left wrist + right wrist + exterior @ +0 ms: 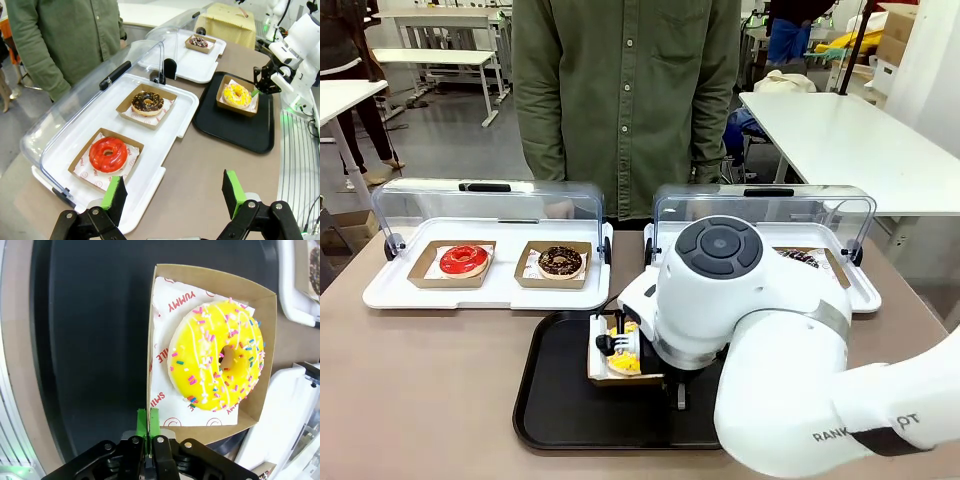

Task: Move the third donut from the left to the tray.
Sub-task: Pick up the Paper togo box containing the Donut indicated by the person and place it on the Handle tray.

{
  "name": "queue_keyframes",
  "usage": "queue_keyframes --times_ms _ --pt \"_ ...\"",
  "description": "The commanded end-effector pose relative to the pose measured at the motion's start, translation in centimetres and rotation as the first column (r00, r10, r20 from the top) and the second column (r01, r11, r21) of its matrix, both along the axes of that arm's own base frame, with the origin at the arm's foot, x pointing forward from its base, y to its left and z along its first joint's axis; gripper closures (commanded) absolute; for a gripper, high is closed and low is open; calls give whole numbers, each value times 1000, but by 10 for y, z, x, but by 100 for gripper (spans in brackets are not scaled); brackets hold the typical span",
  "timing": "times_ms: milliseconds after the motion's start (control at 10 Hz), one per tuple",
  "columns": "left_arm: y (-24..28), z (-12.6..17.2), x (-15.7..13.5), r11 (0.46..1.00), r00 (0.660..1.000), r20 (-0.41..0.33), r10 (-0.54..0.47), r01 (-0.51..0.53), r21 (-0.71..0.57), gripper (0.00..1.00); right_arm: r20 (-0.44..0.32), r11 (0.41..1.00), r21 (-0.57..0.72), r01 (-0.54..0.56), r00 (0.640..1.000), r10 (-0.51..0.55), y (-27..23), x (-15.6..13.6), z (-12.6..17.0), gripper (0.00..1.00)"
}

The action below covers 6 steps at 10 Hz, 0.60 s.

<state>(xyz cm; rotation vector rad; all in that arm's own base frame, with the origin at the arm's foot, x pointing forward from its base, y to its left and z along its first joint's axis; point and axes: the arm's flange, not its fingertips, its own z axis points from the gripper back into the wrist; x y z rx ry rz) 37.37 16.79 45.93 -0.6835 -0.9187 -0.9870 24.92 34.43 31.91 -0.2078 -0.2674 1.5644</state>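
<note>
The right gripper (148, 432) has its green pads pressed flat together on the near wall of the brown cardboard holder (260, 365), pinching that thin edge at the holder's corner. Just beyond the fingertips lies the yellow donut (216, 357): a full ring with glossy bright yellow icing, thin white drizzle lines across the top, and small pink, white, orange and blue-green sprinkles scattered over it, with a small round hole near its middle. It sits on white paper printed with red lettering, inside the square open-topped holder. Under and around the holder is the black tray (90, 340), its flat dark surface spreading to one side of the gripper; the holder looks to rest on it, though contact underneath cannot be confirmed. From the left wrist camera, the left gripper (172, 197) hangs with its green-padded fingers spread wide and nothing between them, above the brown table (215, 165). Just ahead of it is a white tray (165, 170) with a raised clear lid, holding a red-iced donut (107, 154) nearest and a chocolate donut (147, 102) farther on. Beyond those stands a person in a green shirt (65, 40).
</note>
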Motion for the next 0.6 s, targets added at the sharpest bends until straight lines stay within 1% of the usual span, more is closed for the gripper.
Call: queue_keyframes --times_ms 0,200,500 --pt "0 1 1 1000 1000 27 -9 9 -16 0 -8 999 39 21 1000 -20 -30 -28 -16 98" --pt "0 1 1 1000 1000 27 -9 9 -16 0 -13 999 41 17 1000 -16 -32 -31 -21 98" --pt "0 1 1 1000 1000 27 -9 9 -16 0 -60 999 50 21 998 -18 -34 -28 -25 98"
